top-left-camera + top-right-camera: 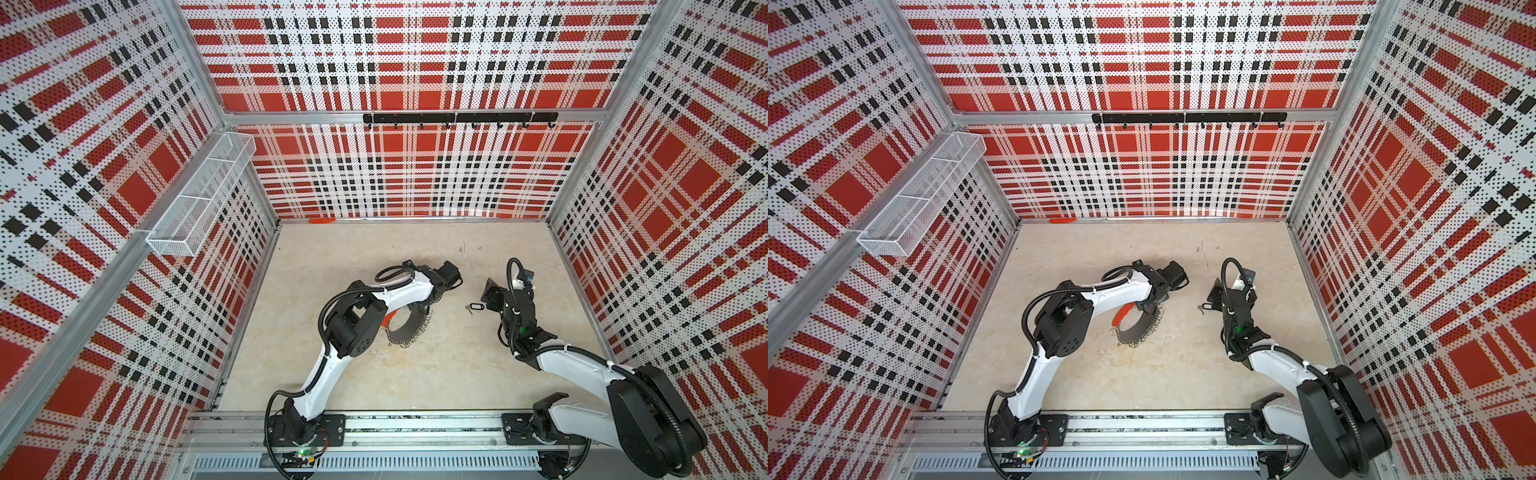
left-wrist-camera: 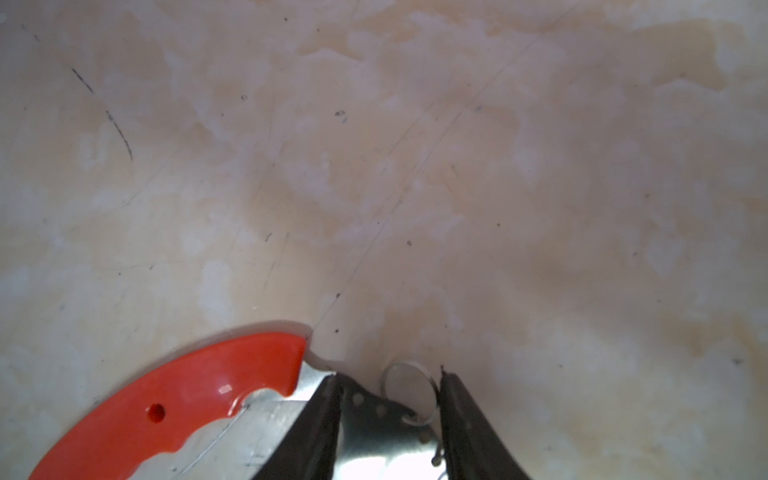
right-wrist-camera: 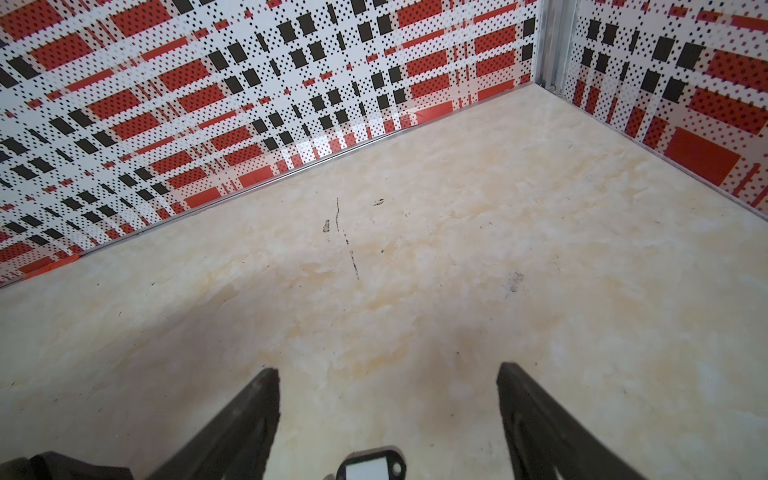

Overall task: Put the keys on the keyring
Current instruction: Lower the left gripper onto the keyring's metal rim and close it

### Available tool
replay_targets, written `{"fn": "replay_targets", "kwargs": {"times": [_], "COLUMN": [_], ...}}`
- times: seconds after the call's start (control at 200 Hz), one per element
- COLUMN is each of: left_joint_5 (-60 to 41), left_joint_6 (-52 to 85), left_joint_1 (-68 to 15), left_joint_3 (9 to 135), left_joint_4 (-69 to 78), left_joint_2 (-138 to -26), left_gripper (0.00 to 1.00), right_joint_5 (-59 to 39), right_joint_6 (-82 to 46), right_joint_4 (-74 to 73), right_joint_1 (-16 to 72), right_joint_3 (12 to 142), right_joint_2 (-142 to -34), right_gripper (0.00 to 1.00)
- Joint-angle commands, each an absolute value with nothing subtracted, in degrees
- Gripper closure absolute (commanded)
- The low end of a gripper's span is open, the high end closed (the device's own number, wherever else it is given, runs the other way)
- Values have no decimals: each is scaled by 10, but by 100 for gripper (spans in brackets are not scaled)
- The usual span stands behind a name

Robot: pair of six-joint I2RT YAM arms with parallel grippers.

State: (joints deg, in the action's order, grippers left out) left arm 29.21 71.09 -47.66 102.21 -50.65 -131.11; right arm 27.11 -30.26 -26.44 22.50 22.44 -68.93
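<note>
On the left, my left end effector (image 2: 388,371) stands narrow astride the end of the keyring (image 1: 405,330), just past its red segment (image 2: 187,399). One finger sits against the grey band and the other beside a split ring (image 2: 405,365). I cannot tell whether the band is truly pinched or only straddled. The keyring lies flat on the desk (image 1: 415,374), partly hidden under that arm's wrist in both top views.

Further right, in the gap between my two arms, the keys (image 1: 476,308) lie on the desk, well apart from the keyring. Their long axis runs roughly across a top view, with the small metal key pointing toward the keyring and the black tag toward my right arm.

On the right, my right end effector (image 3: 386,370) is spread wide and holds nothing. The tag (image 3: 370,467) shows between its fingers, close under the wrist. My right arm is plainly the nearer one, so I judge the pickup is its job: straight down, jaws across the tag's short sides.
</note>
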Motion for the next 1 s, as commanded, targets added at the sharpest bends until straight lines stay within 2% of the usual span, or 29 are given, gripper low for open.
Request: {"fn": "replay_targets", "kwargs": {"times": [0.0, 0.476, 0.697, 0.842, 0.997], "left_joint_5": [307, 313, 319, 317, 321], "left_joint_6": [712, 706, 699, 694, 696], "left_joint_1": [-476, -476, -475, -475, -475], "left_joint_3": [1032, 1062, 1065, 1067, 1068], "left_joint_4": [-520, -538, -544, -544, -552], "left_joint_2": [-1327, -1344, -1353, -1361, -1363], "left_gripper": [57, 57, 52, 57, 68], "right_joint_5": [281, 302, 304, 304, 299], "right_joint_6": [-299, -280, -276, -278, -281], "right_joint_4": [-266, -276, -275, -276, -281], "right_joint_1": [230, 254, 254, 254, 254], "right_joint_3": [221, 223, 223, 223, 222], "right_joint_2": [-679, -679, -679, -681, -685], "right_gripper": [15, 15, 14, 14, 14]}}
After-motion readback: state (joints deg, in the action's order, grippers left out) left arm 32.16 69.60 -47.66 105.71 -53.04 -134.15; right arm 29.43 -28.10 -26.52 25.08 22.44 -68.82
